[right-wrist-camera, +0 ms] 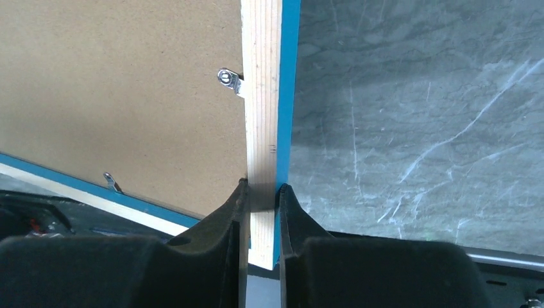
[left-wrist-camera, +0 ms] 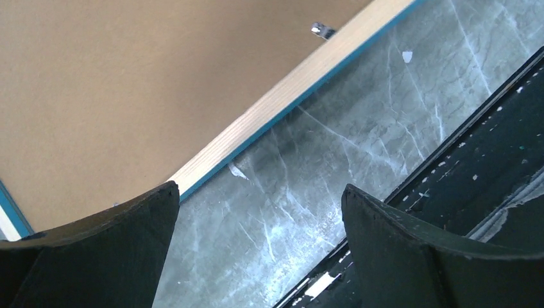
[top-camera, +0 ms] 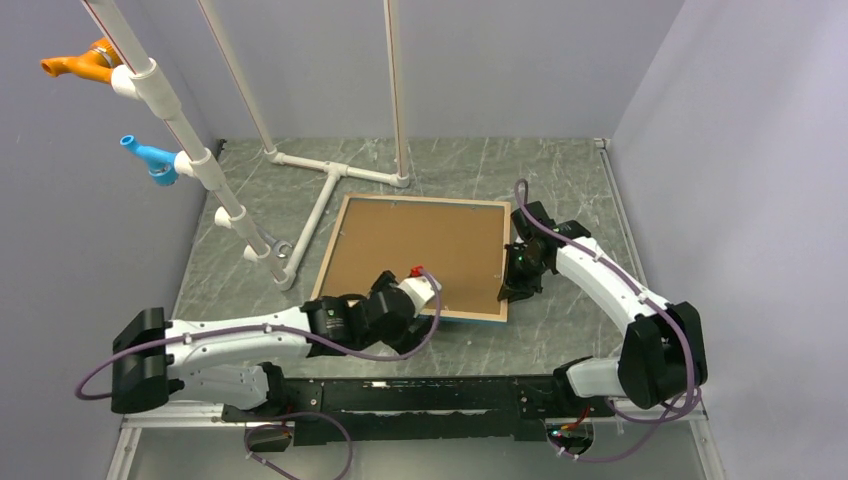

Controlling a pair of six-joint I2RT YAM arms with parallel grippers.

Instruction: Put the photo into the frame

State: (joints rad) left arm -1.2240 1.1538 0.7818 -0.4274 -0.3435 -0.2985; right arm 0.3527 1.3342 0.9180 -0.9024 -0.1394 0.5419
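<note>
The frame (top-camera: 420,201) is mid-table, held up off the table at its near right corner, with its light wood face up and its blue edge showing. A brown backing board (top-camera: 420,255) fills it, held by small metal tabs (right-wrist-camera: 229,78). The photo is hidden or out of view. My right gripper (top-camera: 508,293) is shut on the frame's right rail (right-wrist-camera: 262,96) close to the near right corner, one finger on each side of the rail (right-wrist-camera: 263,186). My left gripper (top-camera: 437,300) hovers open over the frame's near rail (left-wrist-camera: 289,86), with only bare table between its fingers (left-wrist-camera: 260,189).
A white pipe stand (top-camera: 330,180) rises behind the frame, with an orange fitting (top-camera: 85,62) and a blue fitting (top-camera: 148,158) on its left pole. The black base rail (top-camera: 420,390) runs along the near edge. Grey walls close in on three sides.
</note>
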